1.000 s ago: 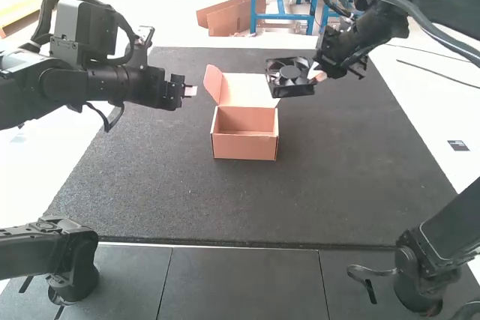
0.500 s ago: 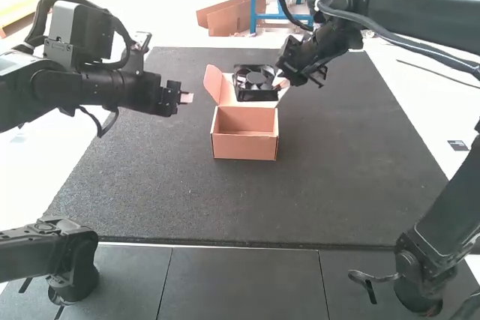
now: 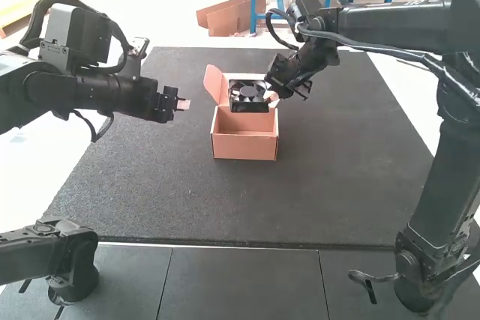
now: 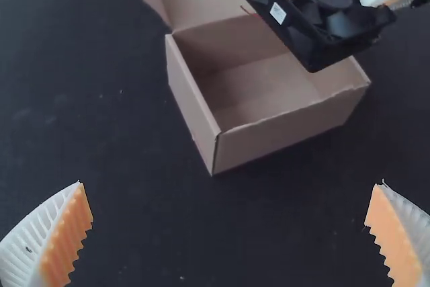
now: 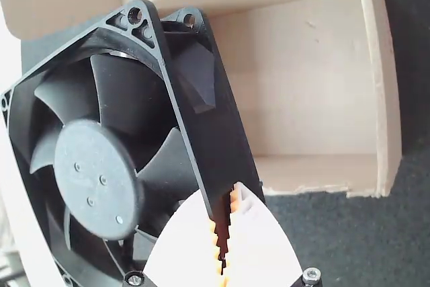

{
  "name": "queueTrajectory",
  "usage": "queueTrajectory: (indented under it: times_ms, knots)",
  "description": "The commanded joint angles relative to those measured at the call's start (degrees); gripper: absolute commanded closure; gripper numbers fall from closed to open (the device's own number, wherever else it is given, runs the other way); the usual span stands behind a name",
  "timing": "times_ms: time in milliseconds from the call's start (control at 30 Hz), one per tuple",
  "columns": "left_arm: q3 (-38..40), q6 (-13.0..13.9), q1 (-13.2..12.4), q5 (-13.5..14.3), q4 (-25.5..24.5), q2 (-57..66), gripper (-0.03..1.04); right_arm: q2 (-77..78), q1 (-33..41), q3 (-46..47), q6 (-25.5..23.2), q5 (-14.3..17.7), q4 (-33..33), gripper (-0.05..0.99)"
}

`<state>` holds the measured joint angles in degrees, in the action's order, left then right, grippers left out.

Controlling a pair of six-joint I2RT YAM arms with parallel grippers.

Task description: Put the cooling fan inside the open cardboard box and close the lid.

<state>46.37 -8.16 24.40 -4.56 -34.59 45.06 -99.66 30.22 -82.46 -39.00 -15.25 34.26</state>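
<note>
A black square cooling fan (image 3: 249, 97) hangs tilted over the back edge of the open cardboard box (image 3: 245, 133), with my right gripper (image 3: 277, 95) shut on one of its sides. In the right wrist view the fan (image 5: 114, 166) hangs well above the box's bare floor (image 5: 302, 85). The box lid (image 3: 215, 84) stands up at the back left. My left gripper (image 3: 182, 103) is open, left of the box and higher than its top. In the left wrist view its ribbed fingers (image 4: 57, 233) frame the box (image 4: 269, 109) and the fan (image 4: 316, 11).
The box stands in the middle of a dark mat (image 3: 150, 177) with bare mat on every side. Pale table surface (image 3: 442, 110) lies to the right of the mat.
My right gripper has carried the fan leftward and down, from right of the box to just over its opening. The left gripper has shifted slightly.
</note>
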Motion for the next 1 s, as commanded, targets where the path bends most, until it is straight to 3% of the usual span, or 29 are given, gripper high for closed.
queueTrajectory:
  times_ms: [0,967]
  knots:
    - [0.5,0.8,0.4,-0.7,0.0,-1.4,0.05,-0.5,1.2,-3.4,-0.5,-0.9,-1.5,0.94]
    - [1.8,0.7,0.2,-0.7,-2.8,-2.5,0.05,-12.0,1.9,-2.1,0.3,1.9,-4.7,0.94]
